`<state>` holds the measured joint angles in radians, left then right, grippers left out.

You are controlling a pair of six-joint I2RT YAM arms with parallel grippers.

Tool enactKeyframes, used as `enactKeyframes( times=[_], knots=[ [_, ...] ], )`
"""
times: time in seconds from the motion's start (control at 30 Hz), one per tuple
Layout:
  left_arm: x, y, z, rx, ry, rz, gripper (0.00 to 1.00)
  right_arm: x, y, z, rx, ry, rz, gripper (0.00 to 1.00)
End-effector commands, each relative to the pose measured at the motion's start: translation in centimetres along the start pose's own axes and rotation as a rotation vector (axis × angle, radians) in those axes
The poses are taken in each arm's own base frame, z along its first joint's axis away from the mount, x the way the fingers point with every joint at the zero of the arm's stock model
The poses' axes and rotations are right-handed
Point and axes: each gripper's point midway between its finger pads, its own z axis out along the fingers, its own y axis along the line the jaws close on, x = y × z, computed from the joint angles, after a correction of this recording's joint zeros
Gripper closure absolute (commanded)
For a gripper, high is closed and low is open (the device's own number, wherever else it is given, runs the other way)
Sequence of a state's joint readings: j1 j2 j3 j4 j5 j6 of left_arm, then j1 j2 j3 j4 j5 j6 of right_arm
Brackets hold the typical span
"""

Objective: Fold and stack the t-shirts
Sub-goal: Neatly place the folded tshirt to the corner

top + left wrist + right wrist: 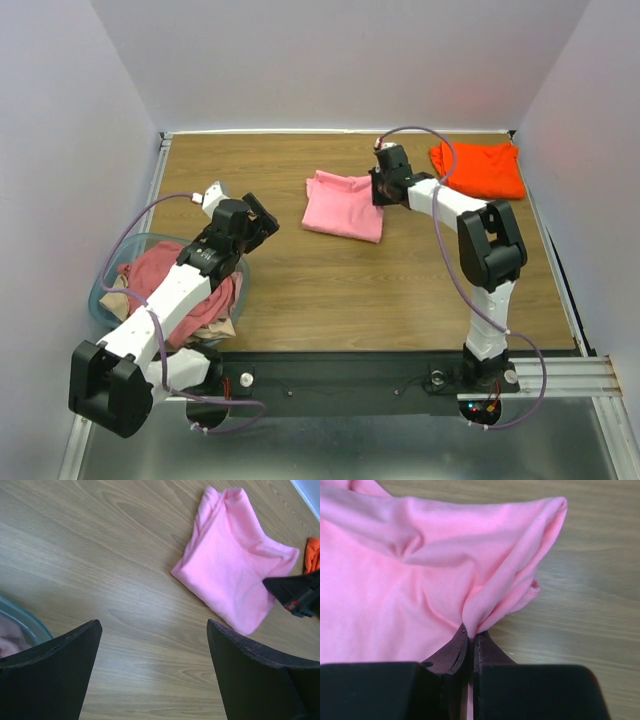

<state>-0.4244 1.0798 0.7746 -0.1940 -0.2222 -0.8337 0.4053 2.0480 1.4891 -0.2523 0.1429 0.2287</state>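
A folded light pink t-shirt (345, 205) lies mid-table; it also shows in the left wrist view (232, 555) and the right wrist view (415, 565). My right gripper (380, 187) is shut on its right edge, pinching a fold of the fabric (472, 630). A folded bright orange t-shirt (480, 168) lies at the back right, and a sliver of it shows in the left wrist view (312, 552). My left gripper (258, 218) is open and empty (152, 655) above bare wood, left of the pink shirt. Dusty rose (155, 270) and tan (212, 325) shirts lie in the tub.
A clear bluish plastic tub (104, 282) sits at the near left under my left arm; its rim shows in the left wrist view (22, 615). Walls enclose the table on three sides. A black rail (350, 375) runs along the near edge.
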Motion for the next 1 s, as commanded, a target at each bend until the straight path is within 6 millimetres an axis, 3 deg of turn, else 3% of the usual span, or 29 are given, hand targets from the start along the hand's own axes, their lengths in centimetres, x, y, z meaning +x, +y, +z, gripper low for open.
enactKeyframes(
  times=[0.0,0.13,0.17,0.23,0.37,0.53,0.8,0.97],
  knots=[
    [-0.7,1.7,-0.9,-0.060,-0.050,0.003,0.02,-5.3,-3.9,-4.5,0.041,-0.133,-0.119,1.00],
    [-1.5,2.0,-1.5,-0.078,-0.072,0.015,0.02,-7.1,-8.2,-6.8,0.080,-0.170,-0.229,1.00],
    [-1.5,2.0,-1.5,-0.077,-0.071,0.016,0.02,-7.3,-8.3,-6.9,0.087,-0.174,-0.253,1.00],
    [-1.3,2.2,-1.5,-0.087,-0.063,0.017,0.02,-8.0,-11.1,-7.3,0.154,-0.173,-0.291,1.00],
    [-0.5,2.8,-1.3,-0.102,-0.038,0.013,0.02,-9.8,-16.6,-8.0,0.292,-0.174,-0.314,1.00],
    [-0.3,3.4,-0.8,-0.141,-0.030,0.034,0.02,-12.8,-21.2,-9.1,0.384,-0.214,-0.284,1.00],
    [-0.4,3.7,0.1,-0.175,-0.027,0.051,0.02,-16.3,-24.2,-10.4,0.466,-0.271,-0.270,1.00],
    [-0.7,3.8,0.3,-0.185,-0.033,0.056,0.01,-17.9,-24.3,-11.9,0.465,-0.310,-0.266,1.00]
  ],
)
